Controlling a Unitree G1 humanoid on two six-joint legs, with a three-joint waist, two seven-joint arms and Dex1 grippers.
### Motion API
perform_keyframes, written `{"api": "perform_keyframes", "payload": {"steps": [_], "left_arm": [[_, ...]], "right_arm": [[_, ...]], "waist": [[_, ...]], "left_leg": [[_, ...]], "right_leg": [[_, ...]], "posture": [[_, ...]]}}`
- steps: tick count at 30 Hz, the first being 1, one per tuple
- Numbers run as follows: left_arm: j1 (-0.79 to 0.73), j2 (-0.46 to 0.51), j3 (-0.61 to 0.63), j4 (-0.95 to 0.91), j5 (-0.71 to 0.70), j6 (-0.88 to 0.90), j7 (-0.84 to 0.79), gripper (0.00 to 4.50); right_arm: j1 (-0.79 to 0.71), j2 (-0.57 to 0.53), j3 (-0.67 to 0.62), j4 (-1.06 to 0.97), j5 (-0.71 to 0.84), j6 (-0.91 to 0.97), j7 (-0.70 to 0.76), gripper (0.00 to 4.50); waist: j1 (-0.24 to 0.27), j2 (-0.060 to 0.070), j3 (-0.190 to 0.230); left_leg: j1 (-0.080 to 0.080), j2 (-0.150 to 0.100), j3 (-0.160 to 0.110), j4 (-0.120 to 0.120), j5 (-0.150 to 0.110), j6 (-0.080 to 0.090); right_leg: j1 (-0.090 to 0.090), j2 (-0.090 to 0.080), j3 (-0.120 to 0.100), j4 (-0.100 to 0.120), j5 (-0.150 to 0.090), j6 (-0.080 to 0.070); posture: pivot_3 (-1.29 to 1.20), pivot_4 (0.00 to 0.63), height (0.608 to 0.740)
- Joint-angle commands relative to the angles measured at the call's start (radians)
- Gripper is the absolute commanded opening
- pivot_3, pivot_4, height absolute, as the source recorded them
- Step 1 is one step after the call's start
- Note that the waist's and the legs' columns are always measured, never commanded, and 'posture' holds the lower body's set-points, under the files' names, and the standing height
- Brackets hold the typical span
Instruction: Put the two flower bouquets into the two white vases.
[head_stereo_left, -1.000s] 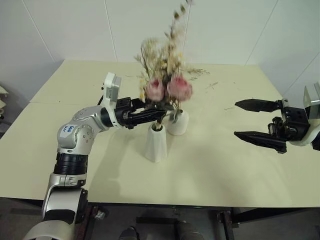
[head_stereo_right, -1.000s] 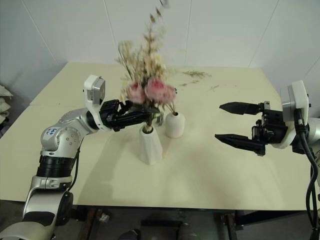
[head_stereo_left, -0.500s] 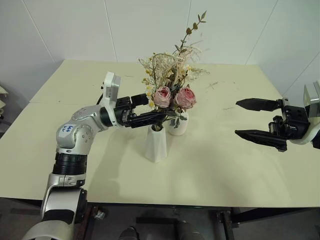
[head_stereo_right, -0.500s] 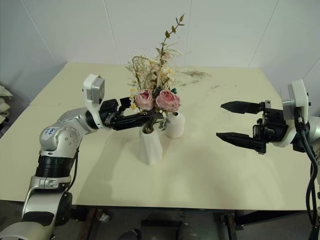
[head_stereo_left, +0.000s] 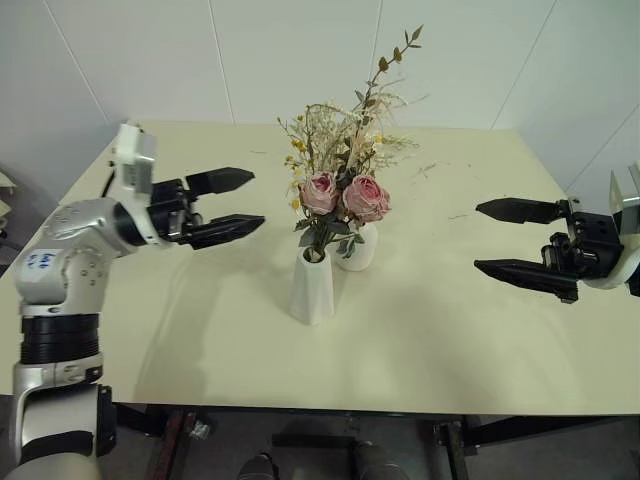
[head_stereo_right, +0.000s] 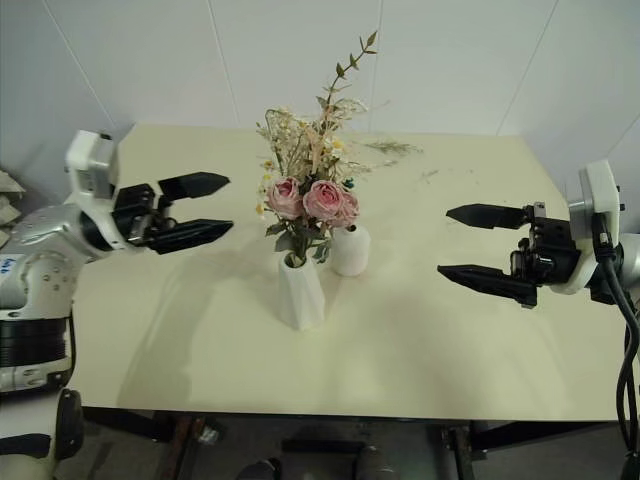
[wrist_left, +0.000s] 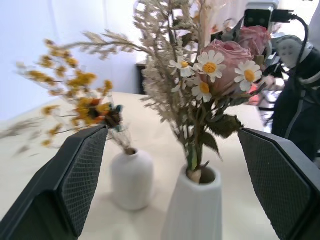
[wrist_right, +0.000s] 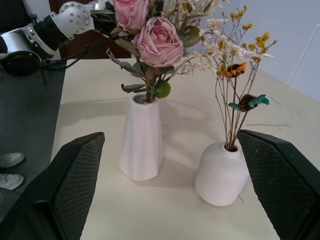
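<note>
Both grippers, left gripper (head_stereo_left: 228, 200) and right gripper (head_stereo_left: 510, 238), spread wide and empty, centre frame: rose bouquet (head_stereo_left: 340, 195) in taller vase (head_stereo_left: 312, 285), yellow-flower bouquet (wrist_right: 240, 90) in rounded vase (wrist_right: 221, 174); light, brittle, probably best pinched low on stems.

Head stereo pair looking down over the table (head_stereo_left: 420, 340), wrist cameras facing inward (close) from opposite sides, sharing both vases (wrist_right: 141, 137)

Two black fingers (wrist_left: 75, 185) are standing wide apart, nothing between them. Beyond, the tall white vase (wrist_left: 195, 210) is holding the rose bouquet (wrist_left: 220, 65) upright, daisies and pale sprigs showing. Beside it, the short round vase (wrist_left: 131, 179) is carrying the thin yellow-flowered bouquet (wrist_left: 85, 100). Both vases are resting on the pale table (wrist_left: 20, 170).
</note>
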Motion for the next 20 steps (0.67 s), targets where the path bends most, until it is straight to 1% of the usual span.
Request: {"api": "perform_keyframes", "payload": {"steps": [1, 4, 7, 9, 13, 20], "left_arm": [[0.053, 0.079, 0.150, 0.001, -0.021, -0.056, -0.013, 4.46], [0.107, 0.112, 0.252, 0.066, -0.049, -0.092, -0.054, 4.46], [0.140, 0.133, 0.318, 0.157, -0.069, -0.137, -0.139, 4.46], [0.138, 0.129, 0.318, 0.176, -0.072, -0.147, -0.155, 4.46], [0.174, 0.162, 0.336, 0.276, -0.064, -0.161, -0.249, 4.46], [0.150, 0.137, 0.301, 0.296, -0.061, -0.187, -0.261, 4.46]], "right_arm": [[0.011, -0.043, -0.071, 0.051, -0.017, -0.040, 0.043, 4.50], [0.012, -0.049, -0.091, 0.101, -0.026, -0.057, 0.058, 4.50], [0.028, -0.073, -0.102, 0.140, -0.055, -0.073, 0.081, 4.50], [0.016, -0.088, -0.097, 0.190, -0.074, -0.093, 0.105, 4.50], [0.010, -0.122, -0.098, 0.252, -0.111, -0.124, 0.125, 4.50], [0.052, -0.107, -0.094, 0.216, -0.105, -0.115, 0.119, 4.50]], "waist": [[-0.001, 0.000, 0.000], [-0.003, 0.000, 0.000], [-0.003, 0.000, 0.000], [-0.001, 0.000, 0.000], [-0.001, 0.001, 0.000], [-0.002, 0.001, 0.000]], "left_leg": [[0.000, 0.000, 0.000, 0.000, 0.000, 0.000], [0.000, 0.000, 0.001, -0.001, 0.000, 0.000], [0.000, 0.000, 0.001, 0.000, -0.001, 0.000], [0.000, 0.000, 0.001, 0.000, -0.001, 0.000], [0.000, 0.000, 0.002, 0.001, 0.000, 0.000], [0.001, 0.001, 0.002, 0.000, -0.001, 0.000]], "right_leg": [[0.000, 0.000, 0.000, 0.000, 0.000, 0.000], [0.000, 0.000, 0.000, 0.000, -0.001, -0.001], [0.000, 0.000, 0.000, 0.000, -0.002, -0.004], [0.000, 0.000, 0.000, 0.000, -0.008, -0.015], [0.000, -0.001, 0.000, 0.000, -0.008, -0.015], [-0.001, 0.000, 0.000, 0.001, -0.009, -0.015]], "posture": [[0.00, 0.150, 0.740], [0.00, 0.150, 0.740], [0.00, 0.150, 0.740], [0.00, 0.150, 0.740], [0.00, 0.150, 0.740], [0.00, 0.150, 0.740]]}}
